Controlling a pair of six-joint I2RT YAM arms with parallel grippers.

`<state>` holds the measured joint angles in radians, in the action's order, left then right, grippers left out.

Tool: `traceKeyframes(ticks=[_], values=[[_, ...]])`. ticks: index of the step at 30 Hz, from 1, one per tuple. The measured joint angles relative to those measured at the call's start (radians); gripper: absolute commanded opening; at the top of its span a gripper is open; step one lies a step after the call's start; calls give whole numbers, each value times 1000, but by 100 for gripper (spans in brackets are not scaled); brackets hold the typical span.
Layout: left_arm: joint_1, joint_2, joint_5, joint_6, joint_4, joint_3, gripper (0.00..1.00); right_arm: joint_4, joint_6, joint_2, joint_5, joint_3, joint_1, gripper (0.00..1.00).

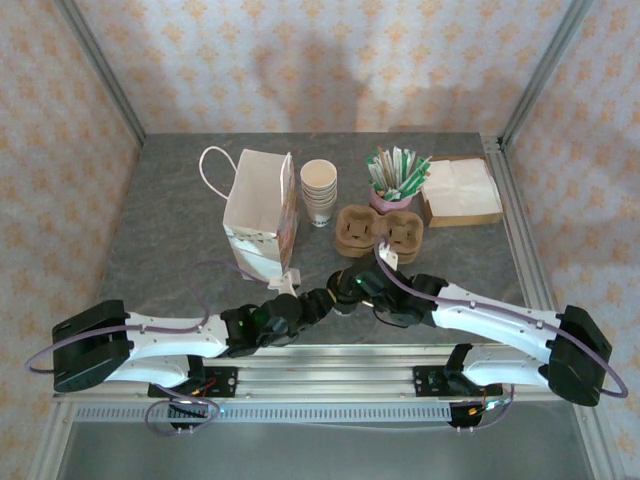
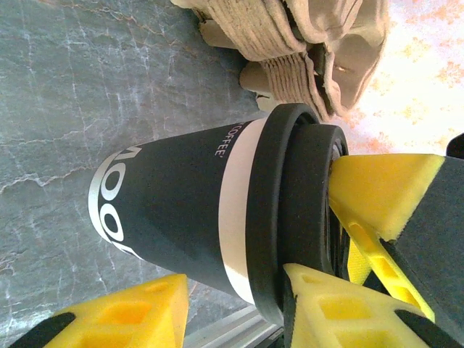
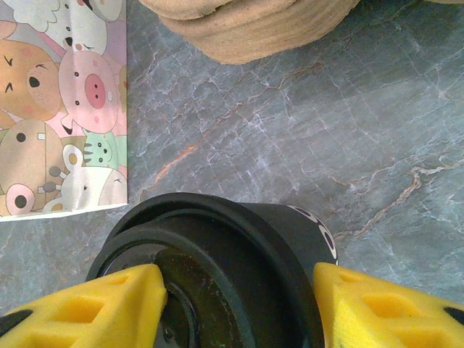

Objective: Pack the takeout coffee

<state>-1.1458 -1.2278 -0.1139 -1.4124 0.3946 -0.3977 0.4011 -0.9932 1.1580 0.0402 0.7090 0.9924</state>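
Left wrist view: the takeout coffee, a dark-sleeved cup with white lettering, a pale band and a black lid, lies crosswise just beyond the fingertips of the left gripper. Its base is toward the left finger and its lid toward the right finger, which overlaps the lid's rim. That gripper's yellow fingers stand a narrow gap apart, with the table's edge rail showing through the gap and nothing between the pads. Whether they touch the cup I cannot tell. From the lid side a finger of the right gripper has its tip against the top of the lid. In the right wrist view the lid sits between that gripper's widely spread fingers. The left finger overlaps the lid's top and the right finger is just beside the rim, so I cannot tell whether they grip it or merely frame it. Ahead of these fingertips, across bare grey table, is a stack of pulp cup carriers. Ahead and to the left stands a paper bag printed with cartoon animals. In the top external view both grippers meet near the table's front edge, the bag just beyond the left one and the carriers just beyond the right one.
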Motion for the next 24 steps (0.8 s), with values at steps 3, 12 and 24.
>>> traceKeyframes(ticks=[3, 12, 24], values=[[-1, -23, -7, -14, 18, 0, 36, -14, -3, -3, 9, -10, 1, 56], [-13, -104, -46, -60, 113, -6, 33, -50, -20, -3, 63, -35, 7, 55], [-13, -43, -48, 39, -192, -137, 40, 27, -27, 23, 99, 24, 26, 56]])
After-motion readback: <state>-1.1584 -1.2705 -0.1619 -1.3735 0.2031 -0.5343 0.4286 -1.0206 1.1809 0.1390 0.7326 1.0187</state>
